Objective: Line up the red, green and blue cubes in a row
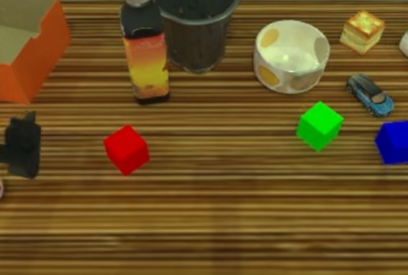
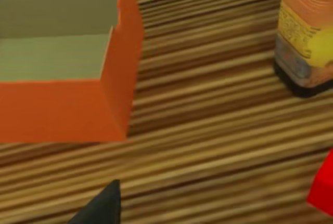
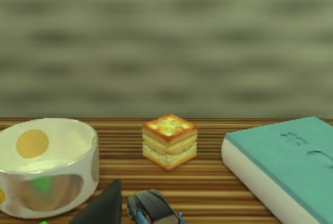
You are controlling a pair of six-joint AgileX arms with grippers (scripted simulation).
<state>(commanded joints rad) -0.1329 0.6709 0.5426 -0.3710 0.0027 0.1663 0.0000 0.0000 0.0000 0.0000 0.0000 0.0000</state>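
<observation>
Three cubes lie apart on the striped wooden desk (image 1: 223, 224): the red cube (image 1: 126, 149) sits toward the left edge, just in front of a tall bottle (image 1: 145, 45); the green cube (image 1: 319, 125) is right of centre, in front of a white bowl with yellow spots (image 1: 291, 56); the blue cube (image 1: 394, 141) is at the right edge, near a small blue toy car (image 1: 370, 94). An orange open box (image 1: 32, 42) fills the far left corner, a dark cup (image 1: 196, 16) stands beside the bottle, and a layered cake block (image 1: 362, 30) rests near the far right corner, next to a teal book (image 3: 283, 164). The left pincer (image 1: 23, 145) hangs at the left edge, well apart from the red cube; whether it is wide or narrow cannot be told. The right pincer shows only one dark fingertip (image 3: 104, 206) in its wrist view, state likewise unclear.
</observation>
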